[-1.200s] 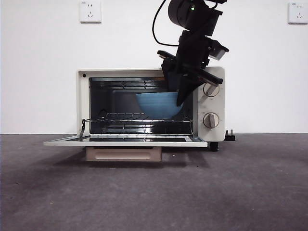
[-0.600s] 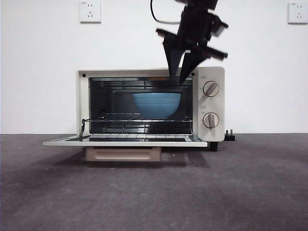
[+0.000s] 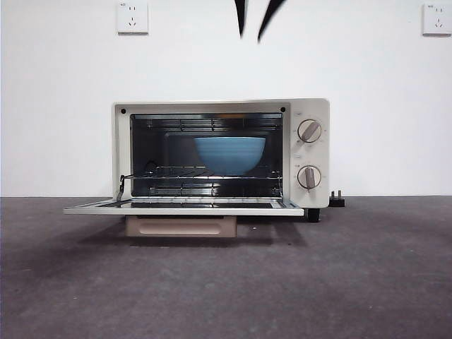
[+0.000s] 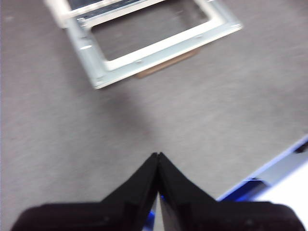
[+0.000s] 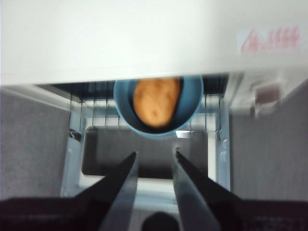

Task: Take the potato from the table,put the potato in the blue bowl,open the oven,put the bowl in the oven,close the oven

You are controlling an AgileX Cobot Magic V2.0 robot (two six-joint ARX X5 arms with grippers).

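The cream-white oven (image 3: 219,106) stands with its door (image 3: 183,209) folded down flat. Inside, the blue bowl (image 3: 230,154) rests on the wire rack. The right wrist view looks down on the bowl (image 5: 193,96) with the orange-brown potato (image 5: 156,101) lying in it; in the front view the bowl's wall hides the potato. My right gripper (image 5: 155,154) is open and empty, high above the oven, with only its tips (image 3: 253,18) showing at the top of the front view. Over the table, near a corner of the door (image 4: 159,45), my left gripper (image 4: 158,155) is shut on nothing.
The open door juts out over the dark grey table (image 3: 226,282), with its beige handle (image 3: 181,226) hanging below its front edge. Two knobs (image 3: 309,131) sit on the oven's right panel. A plug (image 3: 337,200) lies beside the oven's right foot.
My right gripper has let go of the bowl and risen from the oven's mouth to the top of the front view. The bowl now sits on the rack.
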